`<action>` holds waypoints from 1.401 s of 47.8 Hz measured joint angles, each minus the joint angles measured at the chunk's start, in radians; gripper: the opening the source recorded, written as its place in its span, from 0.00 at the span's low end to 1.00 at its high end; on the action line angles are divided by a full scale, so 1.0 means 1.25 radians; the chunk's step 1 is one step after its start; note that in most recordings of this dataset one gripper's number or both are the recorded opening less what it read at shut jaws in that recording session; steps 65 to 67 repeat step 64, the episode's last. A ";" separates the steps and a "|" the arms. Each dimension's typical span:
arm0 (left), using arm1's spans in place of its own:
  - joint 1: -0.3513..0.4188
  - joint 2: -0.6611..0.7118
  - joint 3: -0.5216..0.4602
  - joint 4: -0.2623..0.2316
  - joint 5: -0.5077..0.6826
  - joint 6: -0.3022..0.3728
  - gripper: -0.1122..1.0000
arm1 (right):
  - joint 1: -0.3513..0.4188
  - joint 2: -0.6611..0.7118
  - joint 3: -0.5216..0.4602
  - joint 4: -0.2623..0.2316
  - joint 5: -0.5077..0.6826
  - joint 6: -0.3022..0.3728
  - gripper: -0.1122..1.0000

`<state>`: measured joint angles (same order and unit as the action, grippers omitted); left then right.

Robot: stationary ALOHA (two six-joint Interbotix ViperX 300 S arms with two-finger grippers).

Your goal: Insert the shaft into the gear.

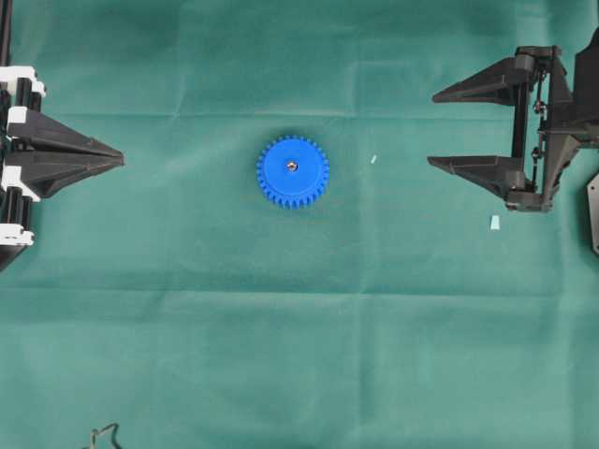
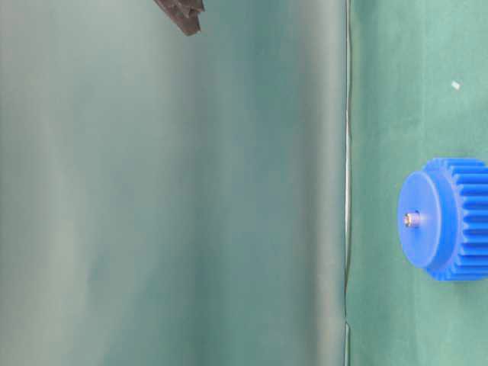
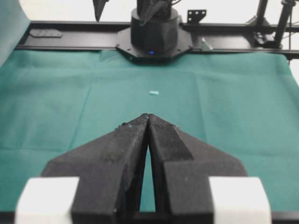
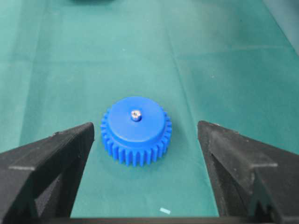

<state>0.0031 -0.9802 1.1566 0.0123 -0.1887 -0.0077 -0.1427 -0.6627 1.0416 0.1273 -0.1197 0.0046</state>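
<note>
The bright blue gear (image 1: 293, 171) lies flat on the green cloth at the table's middle, also seen from the right wrist (image 4: 136, 130) and from table level (image 2: 446, 219). The silvery shaft (image 1: 293, 166) stands in its centre hole, its tip poking just above the hub (image 4: 136, 114) (image 2: 412, 219). My right gripper (image 1: 435, 128) hangs open well to the right of the gear, its fingers (image 4: 60, 154) wide apart with nothing between them. At the left edge my left gripper (image 1: 122, 158) is shut, its tips (image 3: 148, 115) pressed together and holding nothing.
Two small pale blue scraps lie on the cloth: one (image 1: 372, 159) between the gear and the right gripper, another (image 1: 494, 222) below that gripper. The right arm's base (image 3: 154, 32) stands at the far side in the left wrist view. A dark cable end (image 1: 103, 435) shows at the bottom left.
</note>
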 measured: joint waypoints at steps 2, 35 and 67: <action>0.000 0.001 0.000 0.000 0.000 0.000 0.10 | 0.000 0.000 0.000 0.000 0.000 0.000 0.92; 0.001 0.001 0.000 0.000 0.007 0.000 0.10 | 0.000 -0.001 0.001 -0.001 -0.001 0.000 0.92; 0.001 0.001 0.000 0.000 0.012 0.000 0.10 | 0.000 0.000 0.000 0.000 -0.001 0.000 0.92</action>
